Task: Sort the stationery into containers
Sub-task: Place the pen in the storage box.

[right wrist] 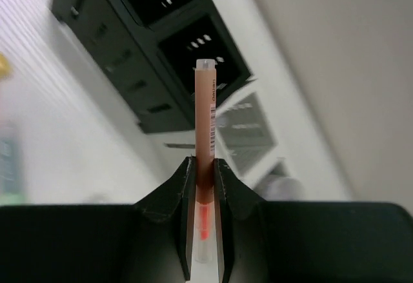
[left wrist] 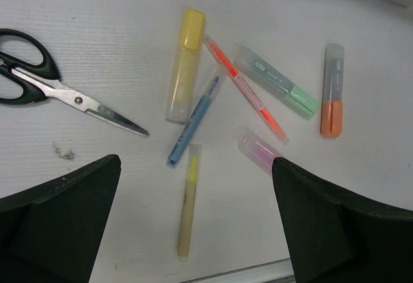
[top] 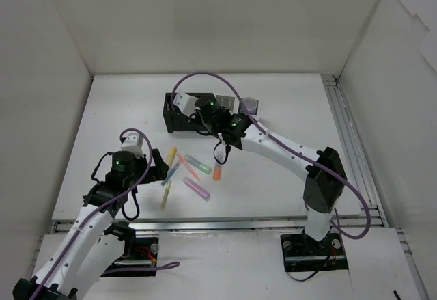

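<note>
Right gripper (right wrist: 203, 167) is clamped on the orange pen (right wrist: 204, 102). Its long axis runs straight out to 12 o'clock from the fingers, end lined up with a compartment of the black organiser (right wrist: 122, 70). Left gripper (left wrist: 195, 167) hangs wide open over the loose markers (left wrist: 184, 64).

Right tool (right wrist: 203, 162) clamps an orange pen (right wrist: 204, 102) before black organiser (right wrist: 139, 57).

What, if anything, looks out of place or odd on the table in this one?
Black-handled scissors lie left of the yellow marker, apart from the loose pile of markers. Just below the blades, a few small dark specks sit on the white table, like crumbs or debris. Nothing looks spilled or broken.
</note>
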### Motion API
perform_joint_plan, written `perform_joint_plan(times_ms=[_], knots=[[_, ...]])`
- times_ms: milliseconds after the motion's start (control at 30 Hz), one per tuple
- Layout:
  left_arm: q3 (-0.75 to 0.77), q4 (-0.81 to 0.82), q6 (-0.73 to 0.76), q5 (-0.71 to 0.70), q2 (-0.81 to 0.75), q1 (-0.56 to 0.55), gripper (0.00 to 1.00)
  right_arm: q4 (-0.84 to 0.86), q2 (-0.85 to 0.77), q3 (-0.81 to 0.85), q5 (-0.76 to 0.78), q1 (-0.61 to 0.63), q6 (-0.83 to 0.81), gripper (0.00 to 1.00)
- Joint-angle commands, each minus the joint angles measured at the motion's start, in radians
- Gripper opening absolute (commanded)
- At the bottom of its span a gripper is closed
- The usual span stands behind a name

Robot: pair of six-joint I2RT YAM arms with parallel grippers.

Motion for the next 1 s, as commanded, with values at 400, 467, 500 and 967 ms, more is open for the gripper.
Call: perform_joint_plan(times_ms=[400, 467, 500, 967], knots=[[0.047, -0.044, -0.105, -0.07, -0.01, -0.004, 0.99, -0.019, 0.142, 0.104, 0.404, -0.11, -1.278, 0.0], [0.047, -0.056, -0.111, -0.078, -0.008, -0.004, 0.99, -0.02, 0.187, 0.103, 0.413, -0.113, -1.318, 0.0], [0.048, -0.059, -0.114, -0.079, -0.005, -0.013, 0.99, -0.02, 0.198, 0.103, 0.414, -0.113, -1.33, 0.0], [0.044, -0.074, -0.134, -0.064, 0.045, -0.013, 0.99, -0.032, 0.23, 0.106, 0.348, -0.119, -1.376, 0.33]])
